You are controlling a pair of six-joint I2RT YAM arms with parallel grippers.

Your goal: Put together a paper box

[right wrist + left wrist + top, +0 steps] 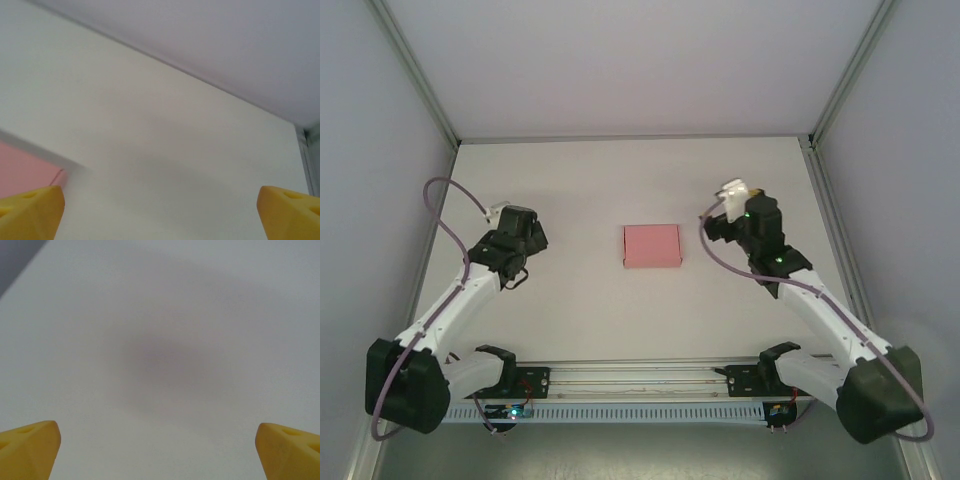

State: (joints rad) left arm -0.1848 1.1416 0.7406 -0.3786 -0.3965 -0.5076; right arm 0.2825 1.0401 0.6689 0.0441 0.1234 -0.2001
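A small pink paper box [653, 245] lies closed and flat on the white table, midway between the arms. One corner of the paper box [22, 172] shows at the lower left of the right wrist view. My left gripper [525, 232] hangs well to the left of the box, and in the left wrist view the left gripper [160, 450] has its yellow fingertips [27, 447] spread wide over bare table. To the right of the box, my right gripper [725, 222] is also apart from it; the right gripper [160, 212] is open, holding nothing.
White enclosure walls stand close on the left, right and back, with metal corner posts [835, 100]. The table's back edge [175, 72] runs across the right wrist view. A metal rail [640, 378] with the arm bases spans the near edge.
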